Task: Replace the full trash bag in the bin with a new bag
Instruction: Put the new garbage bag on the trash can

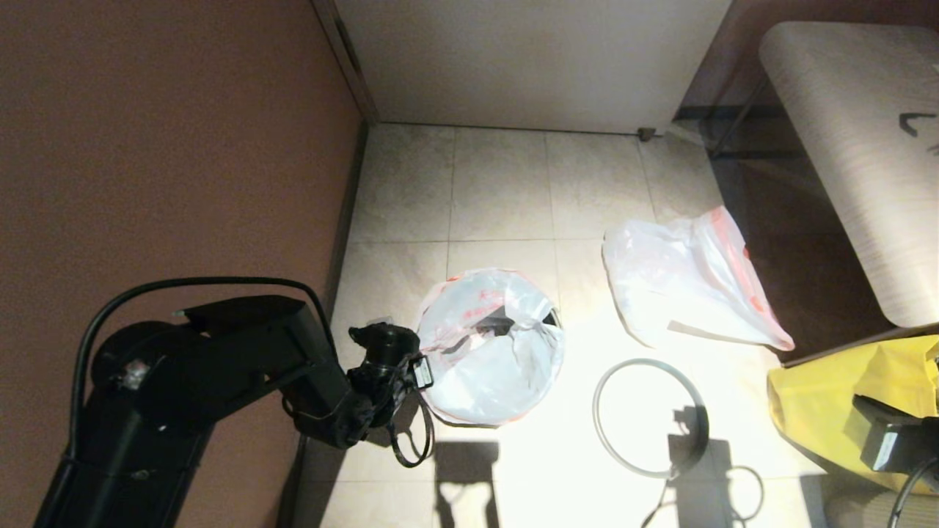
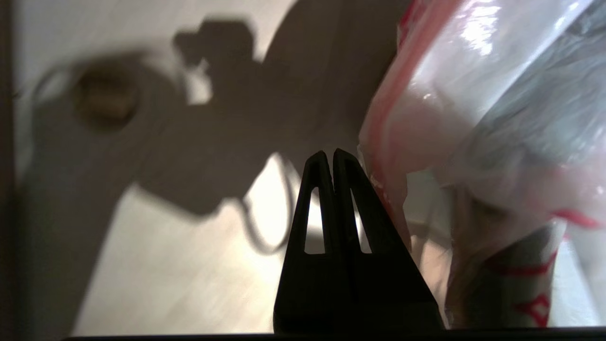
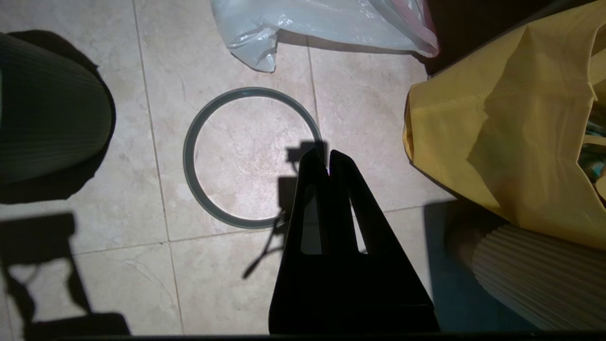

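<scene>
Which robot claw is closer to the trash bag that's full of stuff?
The left claw. It is shut, right beside the full trash bag sitting in the bin. The right claw, also shut, hangs farther away by the yellow bag.

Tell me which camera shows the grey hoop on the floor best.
The right wrist view: the grey hoop fills mid-frame, only the right gripper overlapping its edge. The head view shows it smaller, washed by glare; the left wrist view misses it.

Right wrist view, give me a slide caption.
Shut right gripper in front of a grey hoop on floor tiles, beside a yellow bag.
</scene>
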Robot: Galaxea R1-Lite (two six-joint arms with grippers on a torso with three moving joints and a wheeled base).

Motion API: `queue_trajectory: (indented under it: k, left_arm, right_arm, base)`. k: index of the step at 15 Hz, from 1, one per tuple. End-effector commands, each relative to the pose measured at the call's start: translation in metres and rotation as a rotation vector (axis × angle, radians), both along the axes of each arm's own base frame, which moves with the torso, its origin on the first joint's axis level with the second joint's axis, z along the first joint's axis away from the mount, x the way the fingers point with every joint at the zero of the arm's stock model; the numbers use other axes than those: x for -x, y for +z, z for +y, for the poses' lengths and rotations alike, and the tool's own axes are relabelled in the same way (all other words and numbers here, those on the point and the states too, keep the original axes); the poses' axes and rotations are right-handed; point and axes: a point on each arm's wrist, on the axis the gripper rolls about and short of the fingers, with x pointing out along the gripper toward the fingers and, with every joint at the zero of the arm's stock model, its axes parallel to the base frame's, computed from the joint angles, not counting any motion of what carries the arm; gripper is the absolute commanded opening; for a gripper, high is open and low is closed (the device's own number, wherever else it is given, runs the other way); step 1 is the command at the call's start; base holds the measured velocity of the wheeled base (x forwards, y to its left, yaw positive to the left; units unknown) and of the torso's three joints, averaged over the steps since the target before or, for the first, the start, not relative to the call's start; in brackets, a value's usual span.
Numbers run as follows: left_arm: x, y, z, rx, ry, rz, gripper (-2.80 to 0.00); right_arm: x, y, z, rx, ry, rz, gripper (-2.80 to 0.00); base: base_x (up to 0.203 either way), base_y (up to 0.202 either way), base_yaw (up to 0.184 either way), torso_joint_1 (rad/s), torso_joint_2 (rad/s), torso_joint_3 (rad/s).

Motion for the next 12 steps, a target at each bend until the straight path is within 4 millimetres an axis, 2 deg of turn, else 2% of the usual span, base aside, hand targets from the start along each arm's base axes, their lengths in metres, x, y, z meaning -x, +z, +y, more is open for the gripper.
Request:
queue_trajectory:
  k: [1,3,5,6,8,10,12]
  left_arm:
    - [0.024,0.026,0.013,0.026,0.023,-0.007,-2.8]
    - [0.054,0.064,0.01,0.071,-0.003,-0.06,-2.8]
    - [0.077,0.104,-0.006,0.12,-0.058,-0.153,-2.8]
    - [0.085,0.119,-0.018,0.136,-0.092,-0.182,-2.8]
    - [0.082,0.14,-0.031,0.149,-0.101,-0.203,-2.8]
    - [0.074,0.131,-0.036,0.157,-0.142,-0.167,-2.8]
    - [0.064,0.113,-0.023,0.194,-0.225,-0.08,-2.8]
  right_arm:
    - [0.004,0.008,0.001,-0.017,-0.007,-0.05,-2.8]
    - [0.004,0.008,0.001,-0.041,-0.012,-0.054,-2.8]
    - [0.004,0.008,0.001,-0.055,-0.015,-0.055,-2.8]
    - [0.004,0.008,0.001,-0.061,-0.019,-0.057,-2.8]
    - [0.005,0.008,-0.001,-0.068,-0.028,-0.06,-2.8]
    - [0.004,0.007,-0.001,-0.069,-0.028,-0.052,-2.8]
    - [0.003,0.005,-0.001,-0.07,-0.029,-0.042,-2.8]
  base:
    - [0.0,0.0,0.0,0.0,0.0,0.0]
    - [0.0,0.0,0.0,0.0,0.0,0.0]
    - [0.0,0.0,0.0,0.0,0.0,0.0]
    - [0.0,0.0,0.0,0.0,0.0,0.0]
    - [0.0,0.0,0.0,0.0,0.0,0.0]
    - [0.0,0.0,0.0,0.0,0.0,0.0]
    - [0.0,0.0,0.0,0.0,0.0,0.0]
